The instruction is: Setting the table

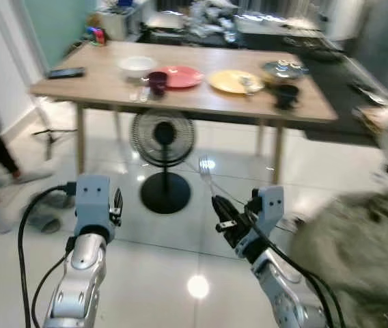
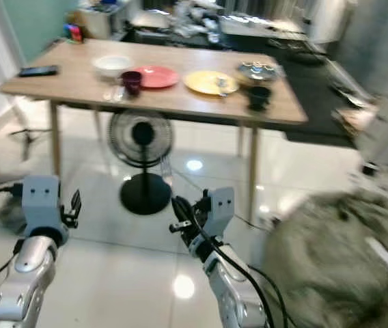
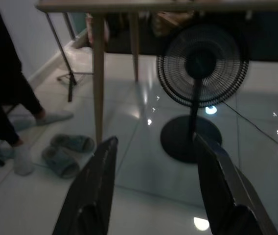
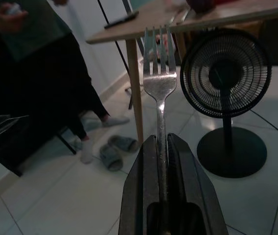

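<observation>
A fork (image 4: 159, 83) is clamped by its handle between the 2 closed fingers of the right tool (image 4: 161, 142), with the tines pointing away from the wrist and toward the desk (image 1: 112, 85). In the head views the right tool (image 1: 223, 213) is raised over the glossy white floor (image 1: 180, 260), well short of the desk, with the fork's (image 1: 205, 171) tines up. The left tool (image 3: 153, 147) is held at a similar height to the robot's left; its 2 fingers are spread wide apart and nothing is held between them.

On the wooden desk, a white bowl (image 1: 137, 65), a dark red cup (image 1: 157, 82), a red plate (image 1: 180, 76), a yellow plate (image 1: 233, 81), a patterned dish (image 1: 284, 68) and a black cup (image 1: 287, 95) are laid out in a rough row (the red cup just beside the red plate). A dark phone-like object (image 1: 65, 72) lies near the desk's left end. Beneath the desk a black standing fan (image 1: 163, 147) is set on the floor. A pair of grey slippers (image 3: 68, 152) lies by a desk leg, and a person's dark-clothed legs (image 4: 56, 88) are seen to the left. A grey-green bulky shape (image 1: 358, 253), too blurred to identify, is seen at the right.
</observation>
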